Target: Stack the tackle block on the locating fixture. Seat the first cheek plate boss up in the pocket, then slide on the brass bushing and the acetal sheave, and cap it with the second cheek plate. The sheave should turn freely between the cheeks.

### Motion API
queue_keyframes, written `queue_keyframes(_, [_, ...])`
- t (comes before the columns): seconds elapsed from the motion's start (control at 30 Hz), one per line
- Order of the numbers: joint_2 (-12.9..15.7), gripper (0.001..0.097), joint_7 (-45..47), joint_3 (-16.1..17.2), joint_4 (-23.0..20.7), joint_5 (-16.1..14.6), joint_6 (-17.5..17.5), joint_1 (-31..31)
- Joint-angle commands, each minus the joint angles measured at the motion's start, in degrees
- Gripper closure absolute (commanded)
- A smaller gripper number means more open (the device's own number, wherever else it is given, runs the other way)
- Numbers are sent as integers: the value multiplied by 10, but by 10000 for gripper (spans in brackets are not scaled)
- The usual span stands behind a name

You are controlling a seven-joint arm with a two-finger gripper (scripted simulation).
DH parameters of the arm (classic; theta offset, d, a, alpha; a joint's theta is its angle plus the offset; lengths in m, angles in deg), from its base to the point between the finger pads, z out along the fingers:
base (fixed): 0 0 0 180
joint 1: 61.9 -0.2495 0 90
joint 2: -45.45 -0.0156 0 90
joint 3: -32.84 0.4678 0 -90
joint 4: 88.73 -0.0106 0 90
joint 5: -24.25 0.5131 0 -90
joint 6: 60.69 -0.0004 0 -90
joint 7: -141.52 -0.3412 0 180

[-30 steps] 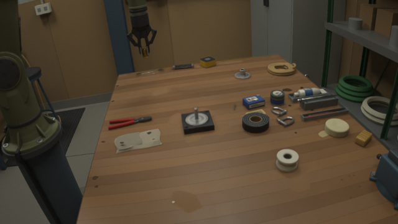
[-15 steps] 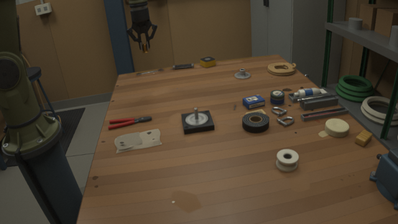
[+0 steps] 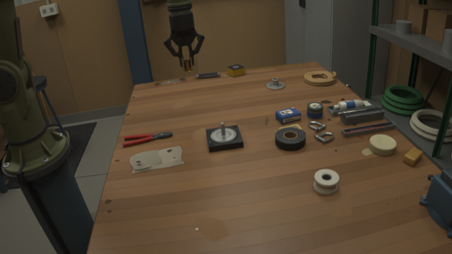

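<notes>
My gripper (image 3: pixel 187 62) hangs high above the far left corner of the bench, its fingers closed around the small brass bushing (image 3: pixel 187 65), which points down between the fingertips. The black locating fixture (image 3: pixel 224 138) sits mid-bench with the first cheek plate (image 3: pixel 223 134) seated in its pocket and a grey pin standing up from the centre. The white acetal sheave (image 3: pixel 326 181) lies toward the near right of the bench. The second cheek plate (image 3: pixel 275 84) lies boss up near the far edge.
Behind the bench stand a brown wall and a blue post (image 3: pixel 135 38). Red-handled pliers (image 3: pixel 146 138) and a rag (image 3: pixel 156 159) lie left of the fixture; a black tape roll (image 3: pixel 290 138), blue box (image 3: pixel 288 115), shackles and trays lie right. A shelf stands at the right edge.
</notes>
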Motion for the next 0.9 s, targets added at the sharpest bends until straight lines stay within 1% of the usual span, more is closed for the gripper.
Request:
queue_keyframes(0.0, [2, 901, 16, -6, -4, 1, 0, 10])
queue_keyframes(0.2, [25, 901, 112, -41, -32, 6, 5, 68])
queue_keyframes(0.4, [48, 901, 171, -61, -61, 11, 11, 105])
queue_keyframes(0.53, [56, 901, 188, -66, -71, 12, 13, 115])
queue_keyframes(0.73, [57, 901, 192, -68, -73, 12, 13, 117])
queue_keyframes(0.87, [62, 901, 192, -68, -68, 12, 3, 118])
